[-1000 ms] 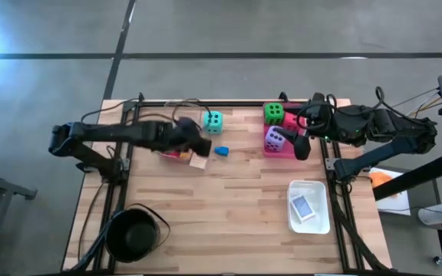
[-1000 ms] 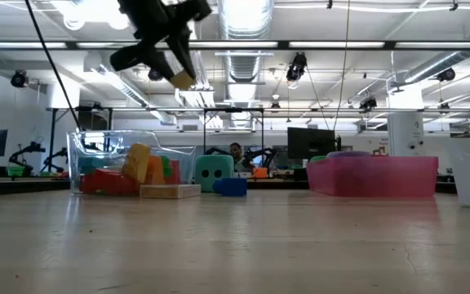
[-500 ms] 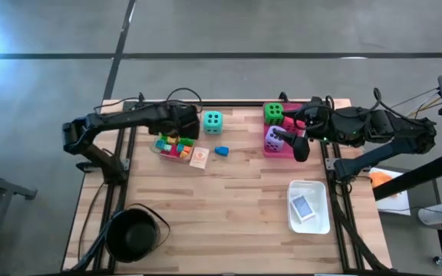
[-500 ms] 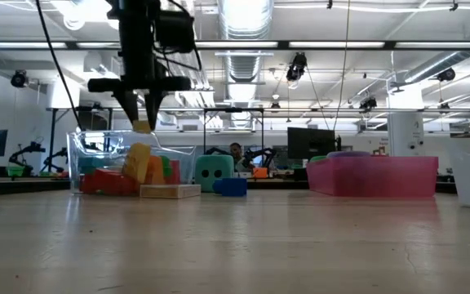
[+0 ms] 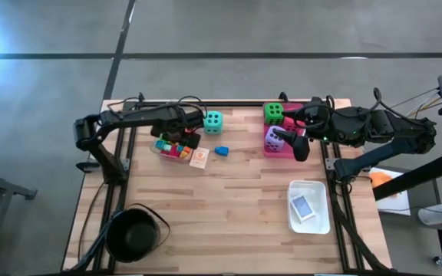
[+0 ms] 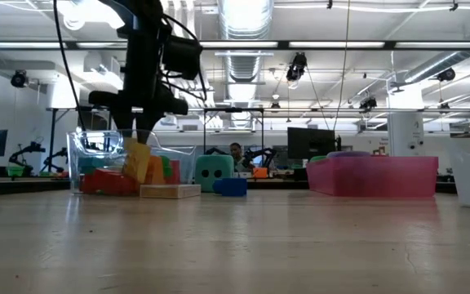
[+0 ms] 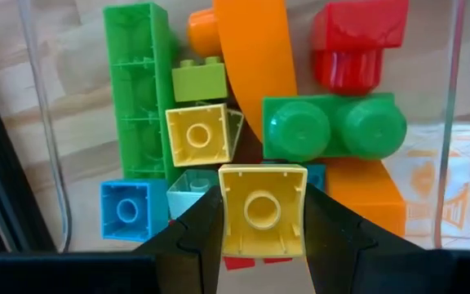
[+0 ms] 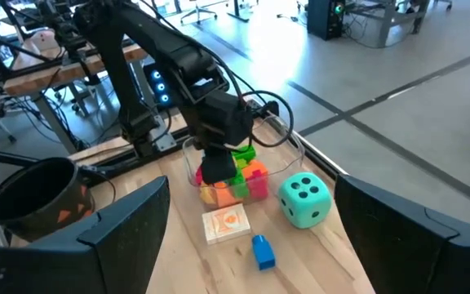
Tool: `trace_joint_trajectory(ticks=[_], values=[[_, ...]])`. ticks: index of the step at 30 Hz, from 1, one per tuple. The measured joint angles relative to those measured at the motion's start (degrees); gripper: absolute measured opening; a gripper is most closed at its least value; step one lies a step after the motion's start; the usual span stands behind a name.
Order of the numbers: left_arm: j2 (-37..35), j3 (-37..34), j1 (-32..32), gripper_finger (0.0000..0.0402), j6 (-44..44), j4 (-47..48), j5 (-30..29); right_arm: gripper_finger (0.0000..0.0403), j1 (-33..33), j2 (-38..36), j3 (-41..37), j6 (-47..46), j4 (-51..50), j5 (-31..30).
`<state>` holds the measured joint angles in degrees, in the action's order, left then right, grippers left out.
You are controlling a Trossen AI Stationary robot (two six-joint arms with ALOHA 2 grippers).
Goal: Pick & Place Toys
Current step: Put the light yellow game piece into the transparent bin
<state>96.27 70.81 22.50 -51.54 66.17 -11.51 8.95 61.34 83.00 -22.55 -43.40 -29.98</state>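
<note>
My left gripper (image 5: 176, 132) points down over the clear tray (image 5: 159, 148) at the far left and is shut on a small yellow block (image 7: 263, 210). The tray holds several coloured blocks (image 7: 333, 126). A teal die (image 5: 212, 120) stands on the table just right of the tray. A blue block (image 5: 221, 150) and a picture card (image 5: 199, 158) lie in front of it. A green die (image 5: 273, 113) and a purple die (image 5: 275, 139) sit in the pink tray (image 5: 286, 151). My right gripper (image 5: 301, 146) hangs open above that tray. My left gripper pinches the yellow block by two opposite side walls (image 7: 228, 214) between its two fingers (image 7: 198, 237). The fingers come from above, pointing down. The block sits level with its hollow side up, inside the clear tray's rim; whether it touches the blocks beneath, I cannot tell.
A round black pot (image 5: 133, 234) stands at the near left corner. A white tray (image 5: 311, 205) with a card in it sits at the near right. The middle of the wooden table (image 5: 229, 199) is bare.
My left gripper has swung back toward the table's far left corner, tipped from a slant to pointing down, and sunk toward the clear tray. The yellow block has stayed between its fingers throughout.
</note>
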Motion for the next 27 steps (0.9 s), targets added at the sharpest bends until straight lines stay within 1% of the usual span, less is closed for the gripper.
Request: trace_joint_trajectory(ticks=[5,7,11,17,27], values=[[-0.55,0.00,0.11,0.0129,1.30,0.11,0.09,0.0340,0.00,0.00,0.00,0.01,-0.02,-0.04],[-0.52,-0.31,0.22,0.0129,2.86,-0.21,1.17,0.0340,0.00,0.00,-0.06,0.01,-0.02,-0.04],[-0.55,-3.76,0.48,0.0129,3.38,-2.09,4.06,0.0340,0.00,0.00,-0.17,0.02,-0.07,-0.07],[-1.60,-7.80,0.63,0.0129,3.13,-2.94,4.02,0.0340,0.00,0.00,-0.17,0.21,-0.04,-0.09],[-1.60,-8.24,0.63,0.0129,3.11,-3.32,5.18,0.0340,0.04,0.00,-0.35,0.55,-0.32,-0.13]])
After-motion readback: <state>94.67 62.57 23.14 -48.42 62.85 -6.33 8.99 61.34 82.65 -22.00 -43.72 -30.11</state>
